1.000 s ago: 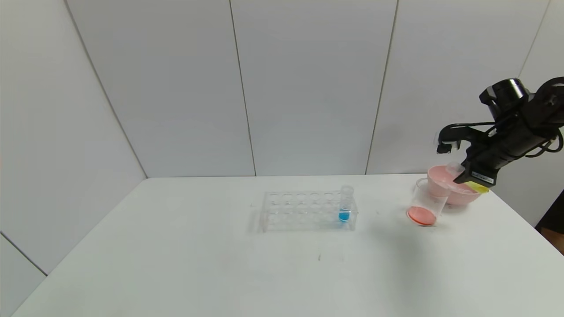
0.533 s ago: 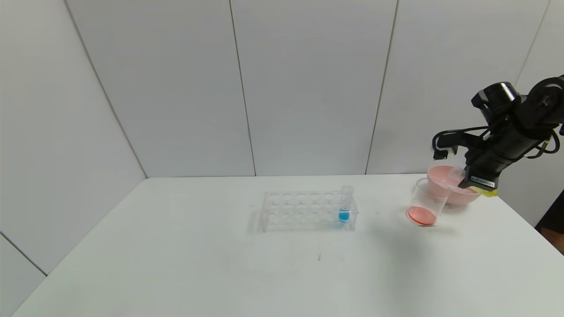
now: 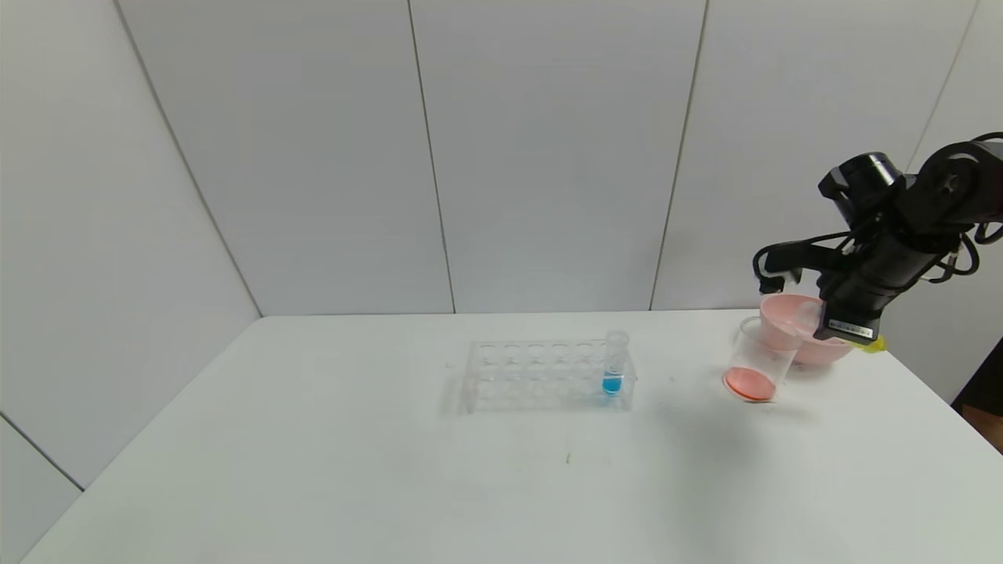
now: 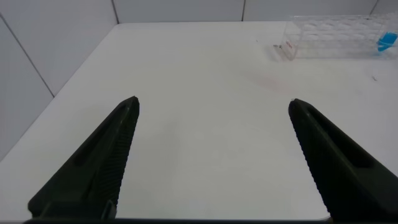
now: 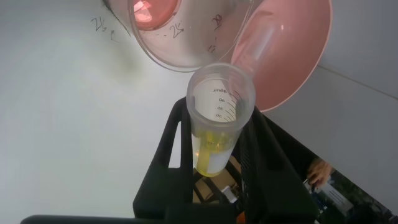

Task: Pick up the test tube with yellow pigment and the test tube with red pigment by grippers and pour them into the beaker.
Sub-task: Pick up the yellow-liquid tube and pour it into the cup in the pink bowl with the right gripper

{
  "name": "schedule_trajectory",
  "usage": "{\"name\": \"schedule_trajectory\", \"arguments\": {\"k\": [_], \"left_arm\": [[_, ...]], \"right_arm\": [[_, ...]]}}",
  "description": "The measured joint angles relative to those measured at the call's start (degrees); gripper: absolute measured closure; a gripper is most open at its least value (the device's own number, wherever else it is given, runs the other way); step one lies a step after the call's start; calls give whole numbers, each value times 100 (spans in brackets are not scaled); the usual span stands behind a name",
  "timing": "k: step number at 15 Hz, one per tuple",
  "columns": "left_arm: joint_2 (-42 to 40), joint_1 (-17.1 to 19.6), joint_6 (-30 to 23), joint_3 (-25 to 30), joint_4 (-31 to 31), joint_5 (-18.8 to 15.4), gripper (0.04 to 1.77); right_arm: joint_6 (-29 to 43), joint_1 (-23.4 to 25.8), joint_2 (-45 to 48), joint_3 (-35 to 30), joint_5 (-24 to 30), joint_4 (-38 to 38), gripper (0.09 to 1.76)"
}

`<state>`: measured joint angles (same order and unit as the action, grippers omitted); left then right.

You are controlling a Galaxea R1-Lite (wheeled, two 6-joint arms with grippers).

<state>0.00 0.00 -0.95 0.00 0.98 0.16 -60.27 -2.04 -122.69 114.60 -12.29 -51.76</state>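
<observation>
The right gripper grasps the yellow tube, tilted with its mouth toward the beaker; the beaker stands on the table just beside the pink bowl, orange-red liquid in its bottom; an empty tube lies in the bowl; the left gripper hangs released over the table's left part; the rack holds the blue tube.

On the table stood one rack, one blue tube, one beaker, one pink bowl.
</observation>
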Motion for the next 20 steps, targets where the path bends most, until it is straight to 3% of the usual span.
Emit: {"name": "schedule_trajectory", "arguments": {"k": [10,20], "left_arm": [[0,0,0,0,0,0,9],[0,0,0,0,0,0,9]], "right_arm": [[-9,-50,-160,0,-251,-84,135],[-139,-195,-234,-2,-889,-5,135]]}}
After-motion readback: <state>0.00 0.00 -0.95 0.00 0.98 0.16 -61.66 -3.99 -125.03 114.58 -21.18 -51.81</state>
